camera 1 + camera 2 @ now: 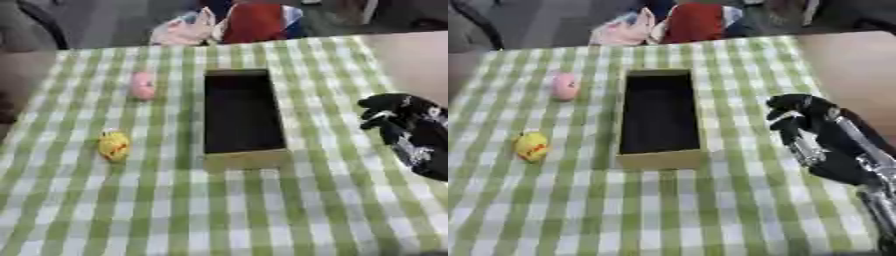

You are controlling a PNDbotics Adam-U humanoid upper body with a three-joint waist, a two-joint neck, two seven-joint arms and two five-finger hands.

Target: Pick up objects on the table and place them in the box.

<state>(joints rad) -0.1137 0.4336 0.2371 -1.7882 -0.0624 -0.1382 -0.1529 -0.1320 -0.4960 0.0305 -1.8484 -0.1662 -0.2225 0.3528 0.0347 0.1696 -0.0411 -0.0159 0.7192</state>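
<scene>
- Right hand hovers over the checked tablecloth right of the box, fingers curled, holding nothing.
- Right eye view shows its silver forearm; left eye view cuts it off.
- Pink object and yellow object lie left of the box.

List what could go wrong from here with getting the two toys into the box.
The right hand is right of the box, while the pink toy and yellow toy lie left of it; reaching across might knock the box. Both toys look rounded, so they might roll when touched.
</scene>
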